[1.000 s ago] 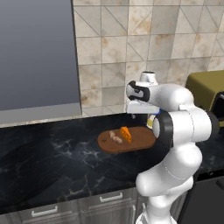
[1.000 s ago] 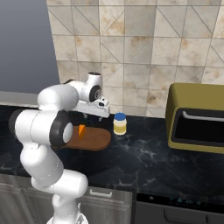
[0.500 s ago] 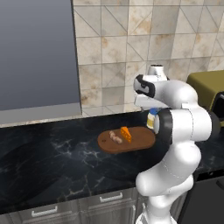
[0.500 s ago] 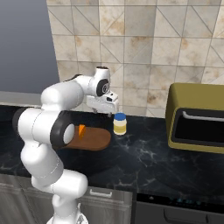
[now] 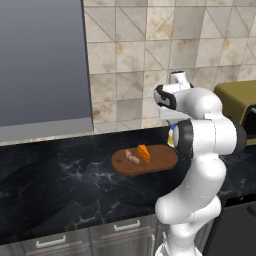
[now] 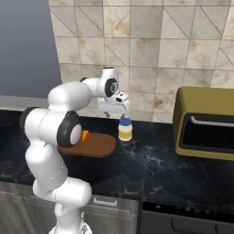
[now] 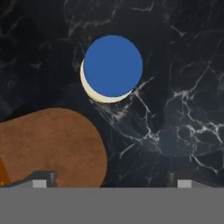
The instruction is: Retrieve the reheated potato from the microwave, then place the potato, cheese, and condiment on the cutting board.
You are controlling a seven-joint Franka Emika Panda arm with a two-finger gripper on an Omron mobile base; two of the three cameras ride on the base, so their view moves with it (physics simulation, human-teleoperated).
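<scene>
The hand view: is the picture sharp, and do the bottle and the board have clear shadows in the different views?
Hand view: the condiment has a slightly jagged blue edge, no blur, and no distinct shadow shows on the dark counter. Right base view: evenly lit, only a faint dark patch under the cutting board. Left base view: soft, flat light, no glare on the tiles.

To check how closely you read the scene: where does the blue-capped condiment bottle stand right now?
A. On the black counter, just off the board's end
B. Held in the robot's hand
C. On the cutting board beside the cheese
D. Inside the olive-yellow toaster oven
A: the condiment bottle stands on the dark counter beside the cutting board, not on it, and the open hand hangs above it.
</scene>
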